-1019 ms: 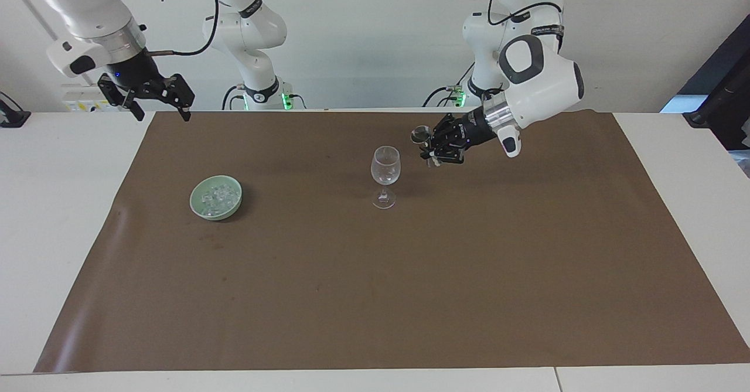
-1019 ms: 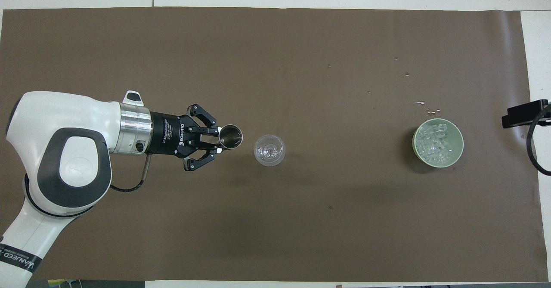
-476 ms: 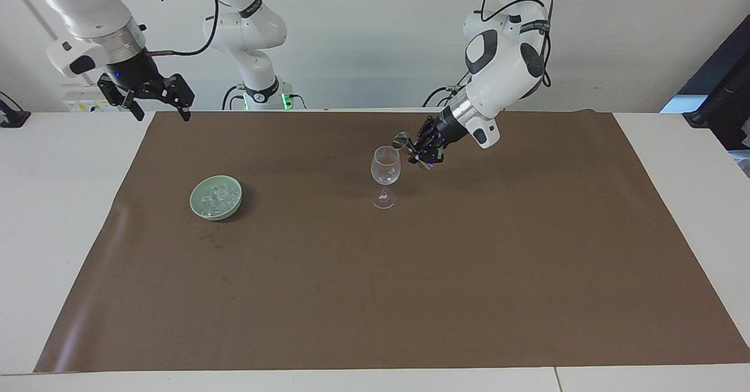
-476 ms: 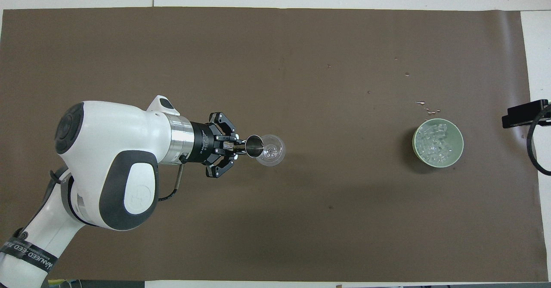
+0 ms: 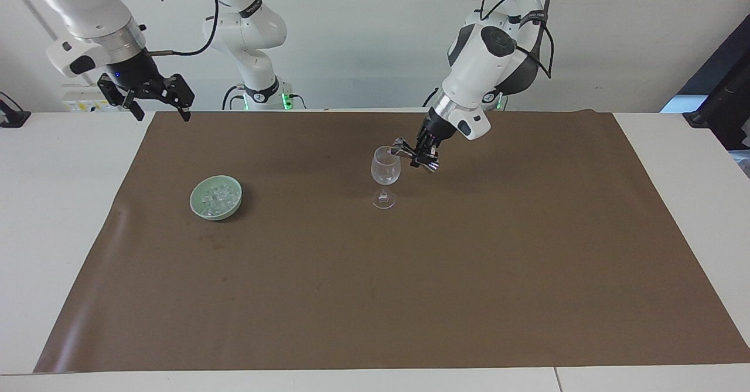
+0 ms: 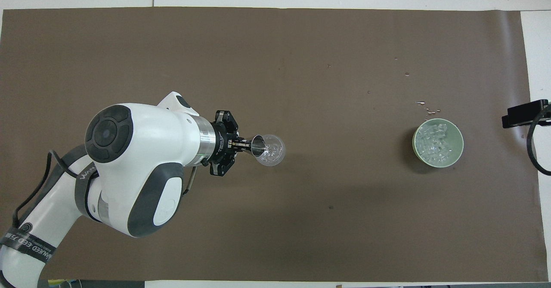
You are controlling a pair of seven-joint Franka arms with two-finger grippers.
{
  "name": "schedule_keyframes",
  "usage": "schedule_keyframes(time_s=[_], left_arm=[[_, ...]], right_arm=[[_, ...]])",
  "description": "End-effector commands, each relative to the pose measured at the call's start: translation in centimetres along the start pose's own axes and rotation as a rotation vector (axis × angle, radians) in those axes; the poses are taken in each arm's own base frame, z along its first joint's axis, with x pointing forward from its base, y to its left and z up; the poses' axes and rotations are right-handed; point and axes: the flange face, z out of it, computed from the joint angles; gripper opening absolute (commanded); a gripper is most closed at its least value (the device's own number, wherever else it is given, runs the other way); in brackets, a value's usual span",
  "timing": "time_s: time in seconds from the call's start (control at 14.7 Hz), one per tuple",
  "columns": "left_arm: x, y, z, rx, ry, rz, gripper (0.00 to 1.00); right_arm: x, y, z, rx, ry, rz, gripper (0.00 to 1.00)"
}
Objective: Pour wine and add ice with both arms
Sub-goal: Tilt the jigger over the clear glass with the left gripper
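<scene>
A clear stemmed wine glass (image 5: 385,169) (image 6: 270,150) stands upright mid-mat. My left gripper (image 5: 419,155) (image 6: 239,143) is shut on a small metal cup (image 5: 399,144) (image 6: 258,144), which is tipped steeply with its mouth over the glass's rim. The wine itself cannot be made out. Ice (image 5: 215,195) (image 6: 437,140) lies heaped in a pale green bowl (image 5: 197,205) (image 6: 416,145) toward the right arm's end of the table. My right gripper (image 5: 163,115) hangs open, high over the middle of the mat's right edge, and waits; overhead only one finger (image 6: 523,113) shows.
A brown mat (image 5: 410,292) covers most of the white table. A few drops (image 6: 426,105) glisten on the mat just farther from the robots than the bowl. The left arm's big white wrist and elbow hang over the mat beside the glass.
The left arm has lowered its gripper a little and turned it, tipping the metal cup more steeply at the glass's rim. The right arm has not moved.
</scene>
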Motion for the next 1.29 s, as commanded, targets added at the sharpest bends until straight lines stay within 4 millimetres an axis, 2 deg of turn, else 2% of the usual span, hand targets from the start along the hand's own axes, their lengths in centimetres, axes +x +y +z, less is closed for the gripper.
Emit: schedule_keyframes(time_s=[0.0,0.27,0.41,0.68,0.88,0.95,1.22], left_arm=[[-1.9,0.0,0.0,-0.025,0.082,0.024,0.00],[-4.6,-1.0,-0.1,-0.081,0.223,0.088,0.00],[-5.1,-1.4,0.1,-0.076,0.274,0.131,0.00],[-6.3,-1.7,-0.8,-0.105,0.390,0.226,0.00],[-8.0,-2.7,-0.5,-0.132,0.440,0.283,0.00],[-8.4,-2.8,-0.5,-0.152,0.451,0.267,0.00],[-8.7,-3.1,-0.5,-0.171,0.488,0.286,0.00]], right_arm=[[-0.4,0.4,0.0,0.015,-0.011,0.018,1.00],[-0.6,-0.2,-0.5,0.014,-0.003,0.001,1.00],[-1.2,-0.3,-1.2,0.018,0.011,-0.001,1.00],[-2.1,-0.3,1.2,0.029,-0.003,-0.007,1.00],[-3.0,-0.7,6.2,0.076,0.018,-0.008,1.00],[-3.2,-0.5,8.5,0.078,0.009,-0.004,1.00],[-3.1,0.3,15.1,0.088,0.022,-0.063,1.00]])
